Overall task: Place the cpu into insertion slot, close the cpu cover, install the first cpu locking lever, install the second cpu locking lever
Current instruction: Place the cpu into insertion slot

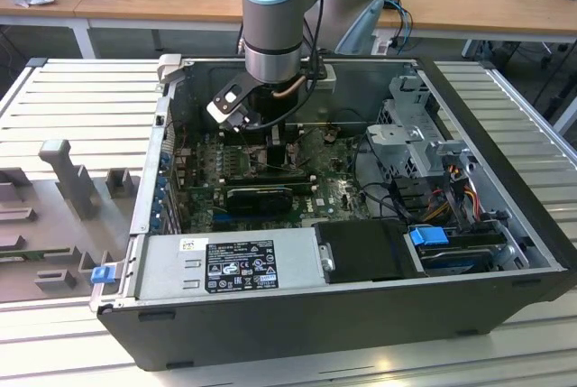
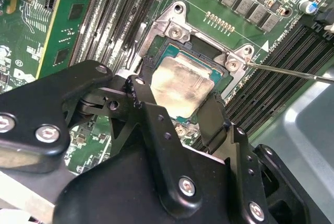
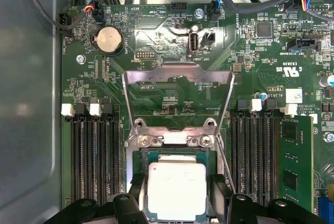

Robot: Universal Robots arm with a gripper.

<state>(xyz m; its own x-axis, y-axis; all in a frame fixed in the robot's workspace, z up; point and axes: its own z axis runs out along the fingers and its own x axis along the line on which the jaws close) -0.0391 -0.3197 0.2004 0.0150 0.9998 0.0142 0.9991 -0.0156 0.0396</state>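
The gripper point(image 2: 176, 101) is holding the cpu point(image 3: 176, 188) in a narrow pinch, with one black finger point(image 2: 136, 91) bearing on each of two opposite edges. Taking the cover's hinge as twelve o'clock on the chip, the fingers are sitting at three and nine. The chip is lying level inside the rim of the insertion slot point(image 2: 207, 46). It is not possible to tell whether it is resting fully on the contacts or hanging just above them. The cpu cover point(image 3: 177, 72) is standing open, folded back beyond twelve o'clock, and memory slots point(image 3: 94, 151) are flanking the socket at three and nine.

The chip is likely handling as a light, rigid piece. Its smooth metal top is probably giving little friction, and the contacts beneath it are probably bending easily. The safest hold is therefore on the board's edges, kept flat and untwisted, as the fingers appear to be doing.

The chip is covering the contact field. In the first wrist view the picture's edge is cutting off its six o'clock side, and the gripper body is masking that side in the second wrist view. A thin lever point(image 2: 292, 72) is angling away from one corner, but which of the two it is cannot be told. In the exterior view the arm point(image 1: 275, 35) is reaching into the computer case point(image 1: 315, 324) at about eleven o'clock, with shadow blurring what lies beneath it.
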